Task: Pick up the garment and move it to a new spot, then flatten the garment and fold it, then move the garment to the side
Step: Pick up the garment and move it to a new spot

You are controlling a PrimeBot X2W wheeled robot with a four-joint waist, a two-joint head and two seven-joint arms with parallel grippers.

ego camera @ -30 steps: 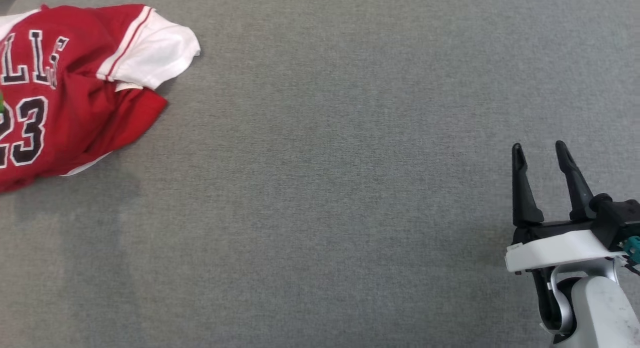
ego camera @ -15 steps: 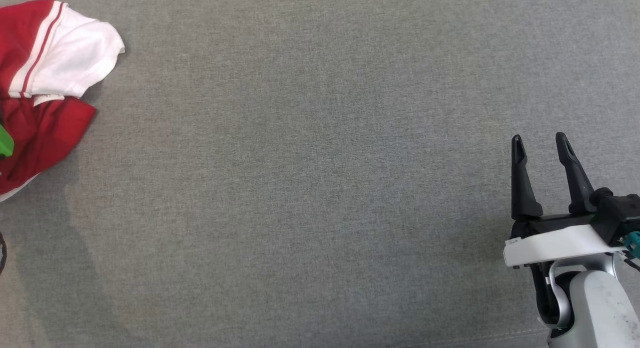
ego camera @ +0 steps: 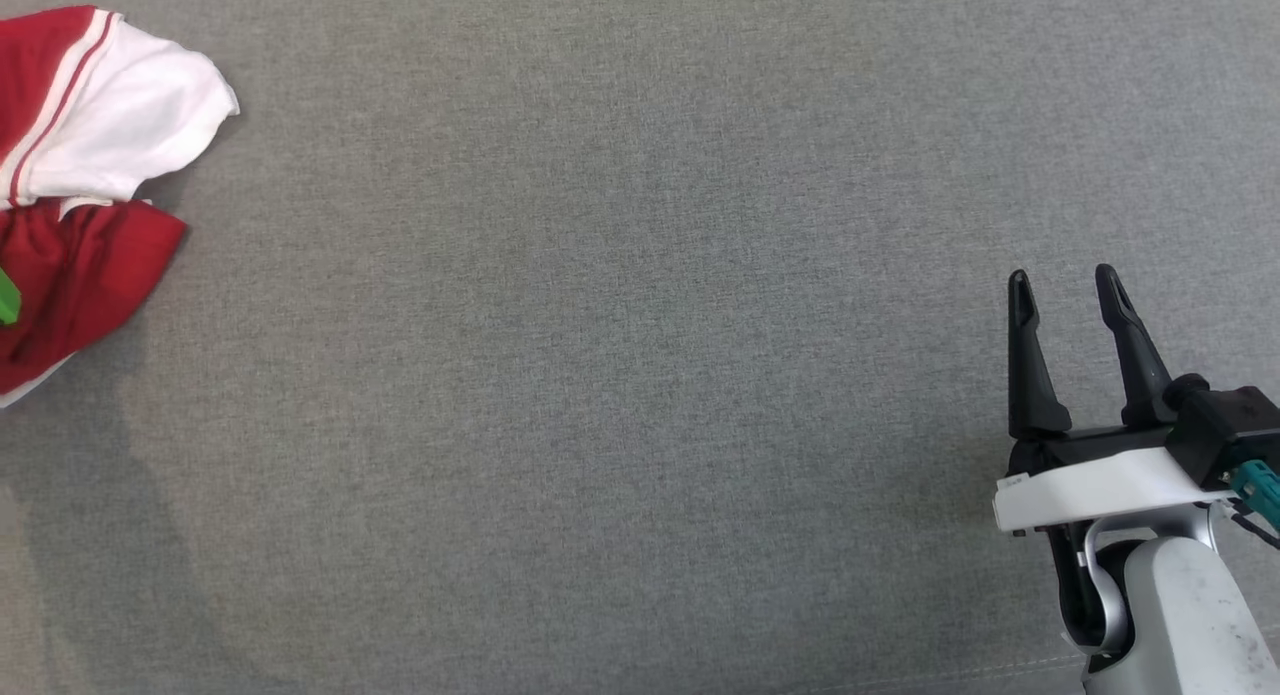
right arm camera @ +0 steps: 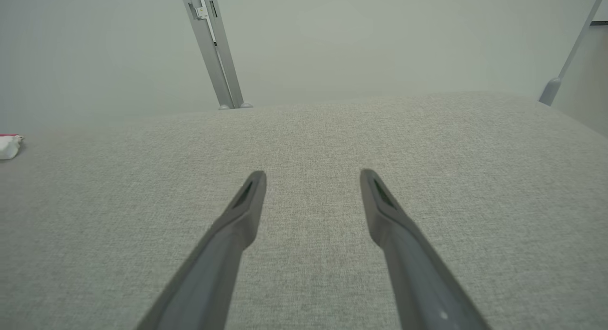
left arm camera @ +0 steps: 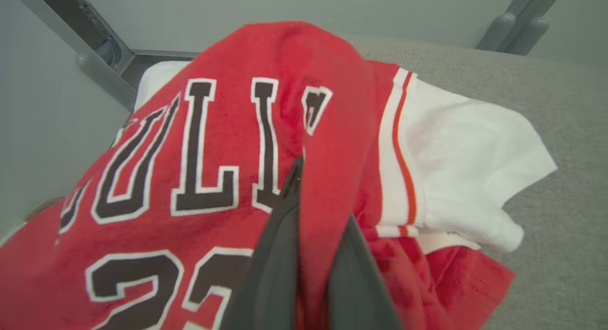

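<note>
We find the red and white jersey (ego camera: 70,225) with dark outlined lettering bunched at the left edge of the grey woven surface (ego camera: 640,375), toward its far side. Much of it runs out of the head view. Its white short sleeve (ego camera: 120,125) lies splayed to the right above a red panel.

From the left wrist camera, our left gripper (left arm camera: 316,202) has its two dark fingers drawn together on a raised ridge of red cloth in the chest of the jersey (left arm camera: 190,145), just right of the lettering. The fold stands up between the fingers and drapes over the right one. Our right gripper (ego camera: 1062,275) sits at the near right, well apart from the garment. Its fingers are spread wide and hold nothing, with bare grey cloth beneath them in its own view (right arm camera: 312,175).

We judge the jersey light, soft and limp, so it will sag and trail from a single pinch. Its slack layers may slide on each other, and a bite on the top layer alone could leave the rest dragging. The woven surface looks slightly grippy and may tug at trailing cloth. For the carry, this mid-chest pinch should serve. For flattening, we would rather take the shoulders or hem corners, one gripper to each, where seams give thicker cloth to bite.
</note>
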